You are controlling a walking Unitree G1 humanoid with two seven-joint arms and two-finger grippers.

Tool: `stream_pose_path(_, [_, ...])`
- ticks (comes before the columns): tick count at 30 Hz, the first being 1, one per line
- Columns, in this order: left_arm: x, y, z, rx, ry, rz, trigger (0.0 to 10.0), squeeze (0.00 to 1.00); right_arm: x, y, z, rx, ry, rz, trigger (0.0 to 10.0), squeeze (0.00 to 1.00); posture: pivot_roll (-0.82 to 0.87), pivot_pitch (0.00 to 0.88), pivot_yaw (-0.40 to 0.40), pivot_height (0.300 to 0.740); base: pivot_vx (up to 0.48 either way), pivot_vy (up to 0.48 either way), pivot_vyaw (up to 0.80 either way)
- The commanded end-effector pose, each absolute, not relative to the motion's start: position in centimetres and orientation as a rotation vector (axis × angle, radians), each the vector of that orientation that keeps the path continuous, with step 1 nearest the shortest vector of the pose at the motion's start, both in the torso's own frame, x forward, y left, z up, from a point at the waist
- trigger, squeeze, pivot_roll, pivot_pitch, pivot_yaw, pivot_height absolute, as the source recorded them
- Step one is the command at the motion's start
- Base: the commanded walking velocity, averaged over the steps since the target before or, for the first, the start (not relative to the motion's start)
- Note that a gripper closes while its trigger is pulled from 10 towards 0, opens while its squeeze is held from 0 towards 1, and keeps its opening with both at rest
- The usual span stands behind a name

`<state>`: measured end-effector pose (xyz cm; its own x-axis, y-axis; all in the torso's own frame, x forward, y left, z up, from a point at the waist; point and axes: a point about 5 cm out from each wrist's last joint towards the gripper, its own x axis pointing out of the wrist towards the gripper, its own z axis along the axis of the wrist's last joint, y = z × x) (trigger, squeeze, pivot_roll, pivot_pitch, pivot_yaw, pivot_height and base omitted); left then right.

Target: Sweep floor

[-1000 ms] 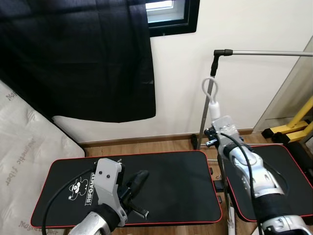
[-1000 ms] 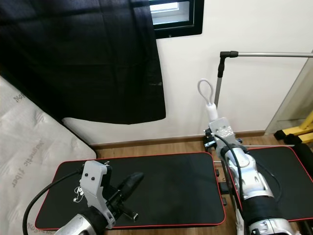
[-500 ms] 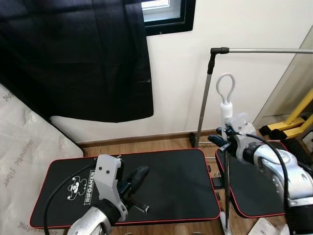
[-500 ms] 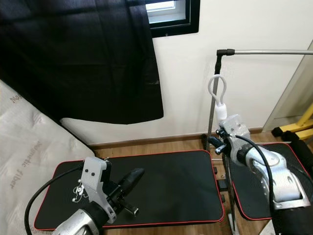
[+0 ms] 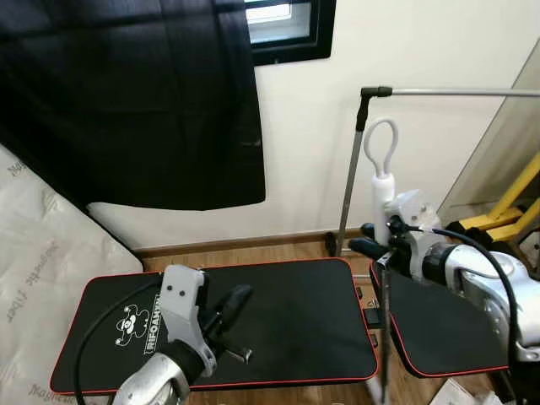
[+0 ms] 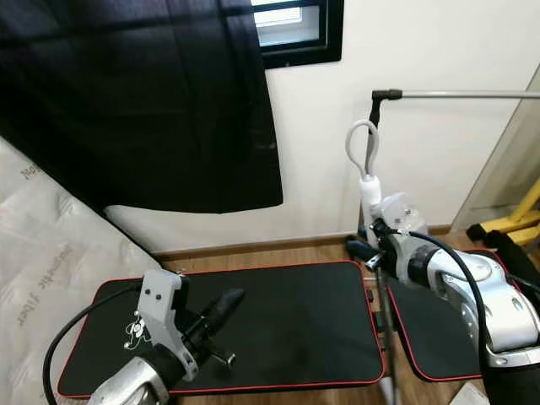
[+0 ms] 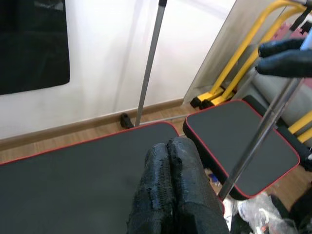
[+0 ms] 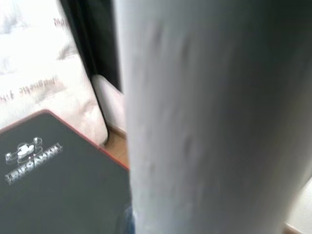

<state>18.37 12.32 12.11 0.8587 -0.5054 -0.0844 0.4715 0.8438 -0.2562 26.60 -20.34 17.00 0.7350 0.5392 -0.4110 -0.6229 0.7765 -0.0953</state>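
Since one second ago: right arm has swung outward to the right and straightened the broom from a lean to near upright; left arm essentially unchanged; head view has shifted slightly, so the mats' apparent shift is camera motion.

Left to right. White quilted mattress (image 5: 38, 253) leans at far left under a black cloth curtain (image 5: 126, 101). Left end effector (image 5: 232, 305) hovers low over the large black red-edged exercise mat (image 5: 287, 312), fingers pressed together, holding nothing; left wrist view confirms them closed. Right of the mat's far corner stands a grey metal garment rack (image 5: 359, 152). Just right of it, the broom with white loop-topped grip and grey metal pole (image 5: 382, 181) is gripped by the right end effector (image 5: 377, 251) just below the white grip; the pole runs down between the two mats toward the wooden floor (image 5: 245, 251). Broom head hidden at the bottom edge. A second black red-edged mat (image 5: 439, 321) lies at right, yellow metal frame (image 5: 506, 202) beyond.

Judgement on step: carrying the broom to position. Keep the grip firm, pole clear of rack upright. Bring the left end effector onto the pole lower down for two-handed strokes. Sweep bare wood; avoid catching mat edges.
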Motion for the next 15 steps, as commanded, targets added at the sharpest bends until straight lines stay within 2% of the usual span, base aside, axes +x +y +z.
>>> stream_pose_path(1, [18.3, 12.3, 11.8, -0.243, 0.164, -0.574, 10.0, 0.0, 26.4, -19.5, 17.8, -0.224, 0.352, 0.709, 10.0, 0.0, -0.11, 0.002, -0.018, 0.74, 0.0, 0.0, 0.0])
stream_pose_path(6, [19.5, 13.0, 11.6, -0.249, 0.157, -0.436, 10.0, 0.0, 27.3, -19.0, 17.9, -0.241, 0.343, 0.668, 10.0, 0.0, -0.11, 0.0, -0.039, 0.74, 0.0, 0.0, 0.0])
stream_pose_path(15, [20.0, 13.3, 11.5, -0.253, 0.153, -0.39, 10.0, 0.0, 27.3, -17.2, 16.1, -0.245, 0.364, 0.652, 10.0, 0.0, -0.1, 0.0, -0.038, 0.74, 0.0, 0.0, 0.0])
